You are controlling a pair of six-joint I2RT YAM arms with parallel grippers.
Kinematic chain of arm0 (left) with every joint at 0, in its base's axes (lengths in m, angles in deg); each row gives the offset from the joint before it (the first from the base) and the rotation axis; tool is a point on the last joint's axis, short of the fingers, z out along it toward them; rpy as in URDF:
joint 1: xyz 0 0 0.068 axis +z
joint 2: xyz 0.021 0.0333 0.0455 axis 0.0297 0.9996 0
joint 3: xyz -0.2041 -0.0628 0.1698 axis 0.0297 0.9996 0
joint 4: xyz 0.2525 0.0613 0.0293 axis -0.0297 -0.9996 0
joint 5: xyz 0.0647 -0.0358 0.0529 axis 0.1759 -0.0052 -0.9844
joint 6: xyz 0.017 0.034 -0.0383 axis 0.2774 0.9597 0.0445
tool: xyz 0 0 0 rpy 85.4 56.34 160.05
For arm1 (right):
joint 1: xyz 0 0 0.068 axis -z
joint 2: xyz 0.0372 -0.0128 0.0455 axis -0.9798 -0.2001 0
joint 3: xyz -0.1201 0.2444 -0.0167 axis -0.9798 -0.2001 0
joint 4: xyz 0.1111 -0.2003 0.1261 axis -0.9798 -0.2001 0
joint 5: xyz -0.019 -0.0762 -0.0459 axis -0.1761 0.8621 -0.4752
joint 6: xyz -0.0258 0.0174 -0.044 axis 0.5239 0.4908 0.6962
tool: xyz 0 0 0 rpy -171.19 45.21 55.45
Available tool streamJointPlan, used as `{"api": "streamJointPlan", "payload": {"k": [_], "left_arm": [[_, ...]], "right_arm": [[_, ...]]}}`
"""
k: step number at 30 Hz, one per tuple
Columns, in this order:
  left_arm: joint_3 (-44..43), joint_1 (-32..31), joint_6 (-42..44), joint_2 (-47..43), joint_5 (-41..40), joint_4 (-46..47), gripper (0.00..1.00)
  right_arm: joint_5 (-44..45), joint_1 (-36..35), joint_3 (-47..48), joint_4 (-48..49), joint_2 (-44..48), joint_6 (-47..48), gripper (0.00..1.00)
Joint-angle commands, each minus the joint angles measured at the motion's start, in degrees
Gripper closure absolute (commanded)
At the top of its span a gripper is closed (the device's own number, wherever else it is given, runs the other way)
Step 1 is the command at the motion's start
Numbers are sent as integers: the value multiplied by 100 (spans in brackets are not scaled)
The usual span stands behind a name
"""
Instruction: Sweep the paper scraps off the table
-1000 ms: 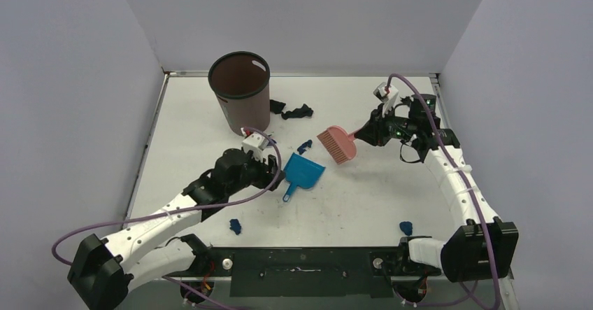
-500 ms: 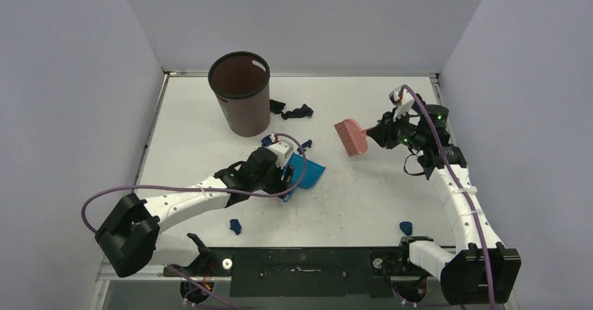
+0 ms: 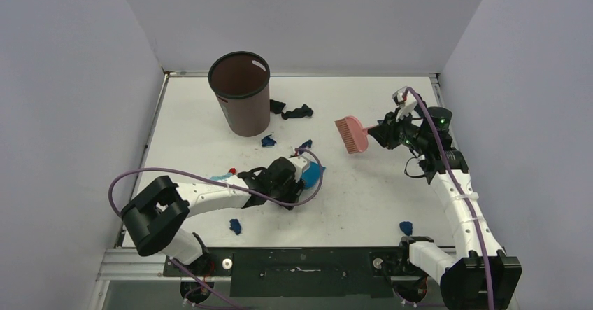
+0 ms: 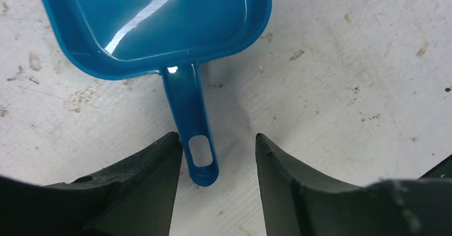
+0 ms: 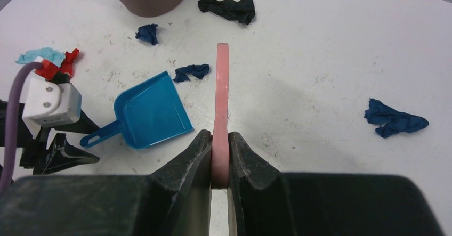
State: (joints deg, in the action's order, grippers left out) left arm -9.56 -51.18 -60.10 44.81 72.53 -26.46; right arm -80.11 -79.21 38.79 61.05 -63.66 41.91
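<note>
1. A white table (image 3: 363,198) is shown from above. Two robot arms are mounted at its near edge, and a brown bin (image 3: 241,94) stands upright towards the far left corner.
2. The paper scraps (image 3: 294,110) are scattered over the table, none of them in the dustpan. A black clump is seen just right of the bin, and a dark blue scrap (image 3: 268,141) lies in front of the bin. Another blue scrap (image 3: 305,144) lies just beyond the dustpan.
3. Two more blue scraps are found near the front edge, a left one (image 3: 236,226) and a right one (image 3: 405,227).
4. A further dark blue piece (image 5: 394,119) is clearly visible only from the right wrist, off to one side of the brush.
5. A bright blue dustpan (image 4: 154,23) is laid flat on the table near the middle, hollow side up.
6. The left gripper (image 4: 216,140) is lowered to the tabletop with its jaws parted about halfway. The end of the dustpan's handle (image 4: 194,135) is placed between the fingers, close against one and clear of the other. Nothing is clamped.
7. The right gripper (image 5: 219,140) is closed tightly on the handle of a pink hand brush (image 5: 221,87). The brush is held out right of the table's middle, well apart from the dustpan. Its bristles are clear of the table.
8. Light blue and red bits (image 3: 227,175) are seen beside the left arm.
</note>
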Motion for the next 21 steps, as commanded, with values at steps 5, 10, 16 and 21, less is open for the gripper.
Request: {"api": "streamJointPlan", "payload": {"k": [5, 10, 16, 21], "left_arm": [[-258, -246, -120, 307, -541, 230, 60], [-255, -317, -230, 311, -801, 296, 61], [-305, -327, -228, 349, -827, 398, 67], [-468, -352, -245, 251, -852, 208, 76]], "right_arm": [[-202, 51, -63, 325, 318, -36, 95], [-224, 58, -103, 268, 394, 19, 95], [-232, 60, -95, 183, 413, 44, 95], [-232, 66, -83, 155, 439, 53, 95]]}}
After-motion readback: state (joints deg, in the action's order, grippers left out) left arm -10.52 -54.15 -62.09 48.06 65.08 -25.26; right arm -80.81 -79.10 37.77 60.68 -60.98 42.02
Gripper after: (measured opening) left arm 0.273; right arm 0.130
